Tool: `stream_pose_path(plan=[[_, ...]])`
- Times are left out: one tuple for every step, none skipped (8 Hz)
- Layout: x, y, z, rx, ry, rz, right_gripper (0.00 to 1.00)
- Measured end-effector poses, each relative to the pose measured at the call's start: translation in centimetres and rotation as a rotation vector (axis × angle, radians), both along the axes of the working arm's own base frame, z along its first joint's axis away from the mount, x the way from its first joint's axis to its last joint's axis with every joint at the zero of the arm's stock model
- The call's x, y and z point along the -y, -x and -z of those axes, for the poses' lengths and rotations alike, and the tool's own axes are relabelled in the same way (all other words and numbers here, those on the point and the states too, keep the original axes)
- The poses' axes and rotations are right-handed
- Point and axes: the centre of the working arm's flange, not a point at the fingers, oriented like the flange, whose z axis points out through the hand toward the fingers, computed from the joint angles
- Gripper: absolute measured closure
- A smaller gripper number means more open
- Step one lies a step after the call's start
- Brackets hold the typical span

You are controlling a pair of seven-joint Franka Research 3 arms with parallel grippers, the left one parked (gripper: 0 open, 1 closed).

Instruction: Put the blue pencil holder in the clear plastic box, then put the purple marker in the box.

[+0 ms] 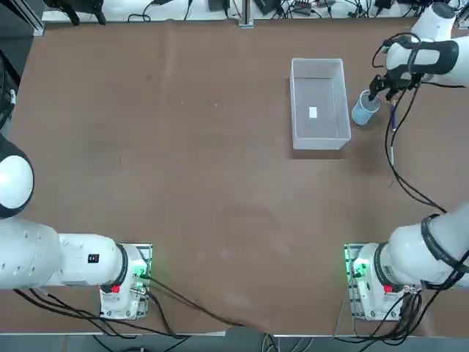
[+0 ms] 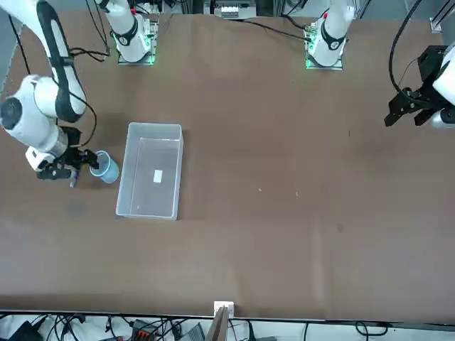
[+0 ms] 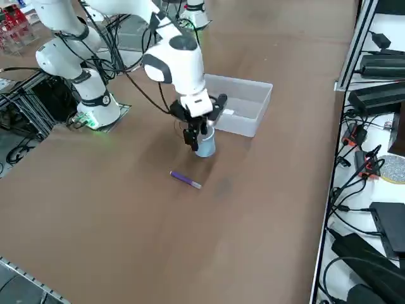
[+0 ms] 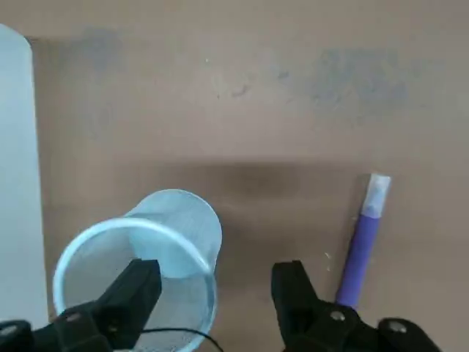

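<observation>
Right gripper [image 4: 212, 293] hangs low over the far right part of the table, its two black fingers spread wide; one finger [image 4: 121, 297] sits inside the mouth of the blue pencil holder and the other stands outside its wall, so the rim lies between them with visible gaps and nothing is clamped.

Largest on the brown table [image 1: 183, 191] is the clear plastic box [image 1: 319, 139], a low-walled translucent bin with a small white label on its floor, standing in the right half of the table toward the far edge. It holds nothing besides that label.

Just beside the box, on its right, stands the blue pencil holder [image 1: 363, 111], upright on the tabletop, a pale translucent cup with a whitish round rim. It is close to the box wall, though whether it touches cannot be told.

Smallest is the purple marker [image 3: 185, 179], lying flat on the table to the right of the cup and clear of it, its lighter whitish tip pointing toward the far side.
</observation>
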Motion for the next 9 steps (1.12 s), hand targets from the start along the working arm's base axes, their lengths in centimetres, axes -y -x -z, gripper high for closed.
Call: stream_pose_path(plan=[[0.0,0.1,0.6,-0.011,-0.002,0.0,0.13],[0.0,0.1,1.0,-0.018,-0.003,0.0,0.29],[0.0,0.1,1.2,-0.02,-0.003,0.0,0.5],[0.0,0.2,1.3,-0.022,-0.004,0.0,0.68],[0.0,0.2,1.3,-0.023,-0.004,0.0,0.88],[-0.2,0.0,0.8,-0.021,-0.006,-0.005,0.93],[-0.2,-0.2,0.1,-0.019,-0.006,-0.006,0.93],[-0.1,-0.5,-1.1,-0.02,-0.005,-0.016,0.93],[0.1,-0.9,-3.2,-0.026,-0.005,-0.031,0.93]])
